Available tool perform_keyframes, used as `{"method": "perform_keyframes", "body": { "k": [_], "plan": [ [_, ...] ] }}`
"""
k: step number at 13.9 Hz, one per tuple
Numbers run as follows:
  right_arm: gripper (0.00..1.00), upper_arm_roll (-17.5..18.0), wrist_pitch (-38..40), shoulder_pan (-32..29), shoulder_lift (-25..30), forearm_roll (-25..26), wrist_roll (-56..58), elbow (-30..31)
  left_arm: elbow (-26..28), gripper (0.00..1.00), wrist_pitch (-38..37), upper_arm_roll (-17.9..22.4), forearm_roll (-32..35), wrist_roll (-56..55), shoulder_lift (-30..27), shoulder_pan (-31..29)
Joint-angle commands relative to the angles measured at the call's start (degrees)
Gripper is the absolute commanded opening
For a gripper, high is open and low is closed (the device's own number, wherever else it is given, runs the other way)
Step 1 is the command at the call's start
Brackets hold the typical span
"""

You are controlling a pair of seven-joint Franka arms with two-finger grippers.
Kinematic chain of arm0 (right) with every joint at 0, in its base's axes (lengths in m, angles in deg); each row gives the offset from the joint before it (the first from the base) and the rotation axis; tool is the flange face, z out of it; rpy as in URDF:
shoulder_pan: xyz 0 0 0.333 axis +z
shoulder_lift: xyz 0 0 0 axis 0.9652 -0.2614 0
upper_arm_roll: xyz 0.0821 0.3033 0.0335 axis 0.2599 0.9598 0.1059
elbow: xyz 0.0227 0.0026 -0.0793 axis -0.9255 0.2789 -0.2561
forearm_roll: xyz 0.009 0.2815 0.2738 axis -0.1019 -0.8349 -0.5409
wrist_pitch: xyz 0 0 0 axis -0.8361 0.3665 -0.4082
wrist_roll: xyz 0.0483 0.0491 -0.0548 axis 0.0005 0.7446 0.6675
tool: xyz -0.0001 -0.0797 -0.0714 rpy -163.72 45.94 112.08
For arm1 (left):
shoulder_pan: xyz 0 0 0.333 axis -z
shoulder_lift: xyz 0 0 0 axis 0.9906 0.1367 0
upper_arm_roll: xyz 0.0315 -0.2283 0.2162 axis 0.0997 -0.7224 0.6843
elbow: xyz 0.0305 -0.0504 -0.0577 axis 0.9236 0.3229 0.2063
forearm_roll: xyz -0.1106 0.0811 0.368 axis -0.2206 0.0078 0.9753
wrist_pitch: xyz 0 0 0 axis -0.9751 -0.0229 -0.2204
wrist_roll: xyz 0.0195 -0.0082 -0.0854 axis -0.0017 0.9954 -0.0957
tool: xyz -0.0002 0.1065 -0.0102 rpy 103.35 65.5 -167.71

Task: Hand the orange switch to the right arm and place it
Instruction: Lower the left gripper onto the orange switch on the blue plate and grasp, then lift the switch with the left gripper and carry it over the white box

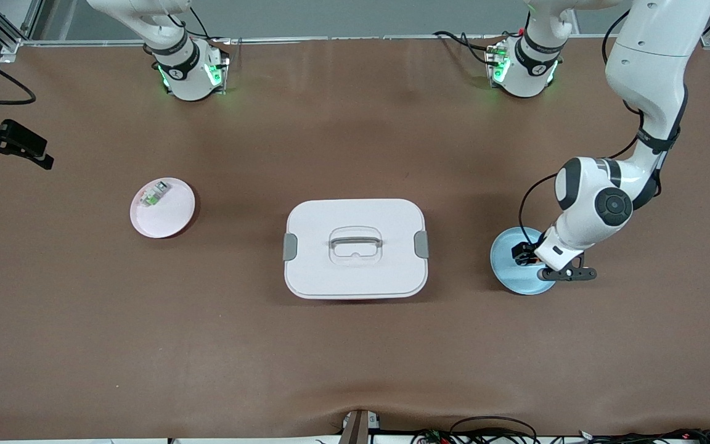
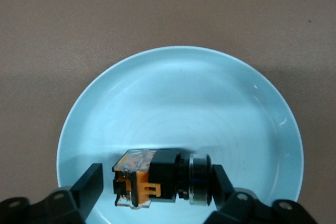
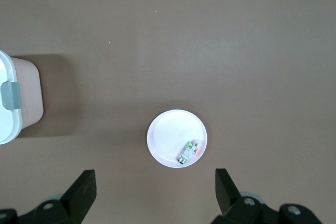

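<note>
The orange switch, a black push-button part with an orange end and a silver ring, lies on its side on the light blue plate. My left gripper is low over this plate at the left arm's end of the table. It is open, with one finger at each end of the switch; one finger touches the silver ring and the other stands a little apart. My right gripper is open and empty, high over the table beside the pink plate.
A white lidded box with a handle sits mid-table between the two plates. The pink plate at the right arm's end holds a small clear-and-green part. Cables hang at the table's near edge.
</note>
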Motion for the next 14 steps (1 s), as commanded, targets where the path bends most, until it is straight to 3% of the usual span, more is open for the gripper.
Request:
{"method": "perform_keyframes", "body": {
  "k": [1, 2, 4, 5, 10, 14],
  "plan": [
    [1.0, 0.0, 0.3, 0.0, 0.8, -0.7, 0.1, 0.3, -0.5, 0.67, 0.7, -0.1, 0.1, 0.5, 0.7, 0.2],
    [1.0, 0.0, 0.3, 0.0, 0.9, -0.7, 0.1, 0.3, -0.5, 0.55, 0.7, -0.1, 0.0, 0.4, 0.7, 0.2],
    [1.0, 0.0, 0.3, 0.0, 0.8, -0.7, 0.1, 0.3, -0.6, 0.11, 0.5, -0.2, 0.0, -0.2, 0.6, 0.3],
    [1.0, 0.0, 0.3, 0.0, 0.9, -0.7, 0.0, 0.3, -0.7, 0.0, 0.4, -0.2, 0.0, -0.2, 0.2, 0.4],
    [1.0, 0.0, 0.0, -0.1, 0.9, -0.7, 0.1, 0.3, -3.9, 0.0, -5.9, -0.9, -0.5, -1.8, -4.3, 0.5],
    [1.0, 0.0, -0.1, -0.2, 0.9, -0.7, 0.1, 0.2, -13.1, 0.0, -18.3, -4.5, -0.6, -9.8, -6.4, 0.4]
  ]
}}
